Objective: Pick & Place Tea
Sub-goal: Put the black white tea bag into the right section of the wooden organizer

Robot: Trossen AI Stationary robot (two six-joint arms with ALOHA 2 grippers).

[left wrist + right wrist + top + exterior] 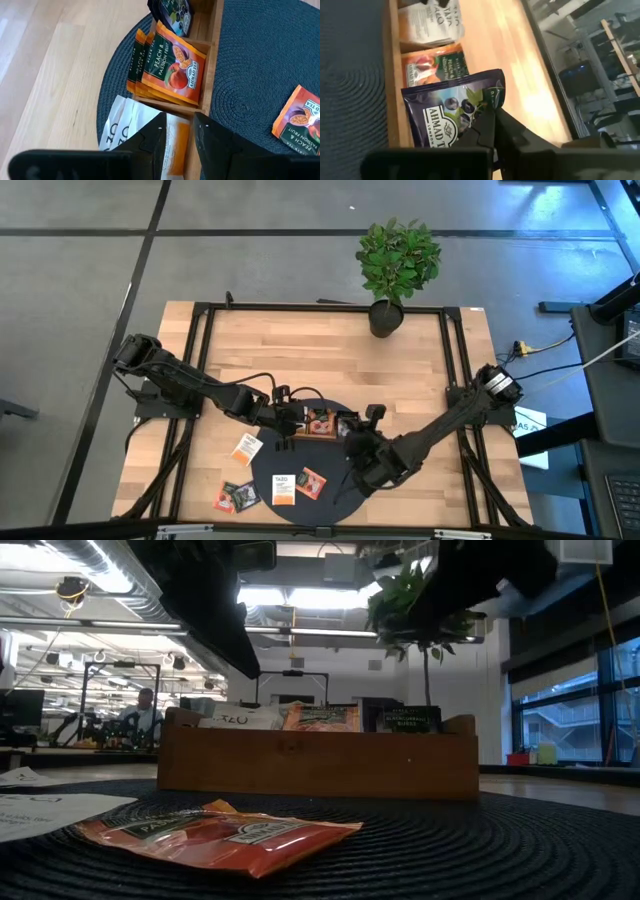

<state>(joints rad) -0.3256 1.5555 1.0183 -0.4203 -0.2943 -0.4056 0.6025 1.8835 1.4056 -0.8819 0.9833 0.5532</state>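
Observation:
The brown wooden tray point(322, 423) stands on a round black mat point(330, 490), with tea sachets upright in its compartments point(320, 718). My right gripper point(492, 114) is shut on a dark blue tea sachet point(447, 115), held over the tray's right end. My left gripper point(177, 134) hovers open over the tray's left end, with white sachets point(120, 131) below it and orange peach sachets point(172, 65) one compartment farther on. Several more sachets lie flat on the mat point(311, 482) and on the table point(245, 448). My right gripper pinches the dark blue sachet between its two fingers at one side edge point(489, 107), near a corner. The sachet stands up in front of the fingers with its printed face toward the wrist camera, above the tray. Its lower edge is hidden by the gripper.
A potted plant point(397, 265) stands at the table's far edge. An orange sachet point(215, 835) lies on the mat near the front, with one orange and one dark sachet point(236, 496) at the near left. The table frame's black bars point(195, 370) run along both sides.

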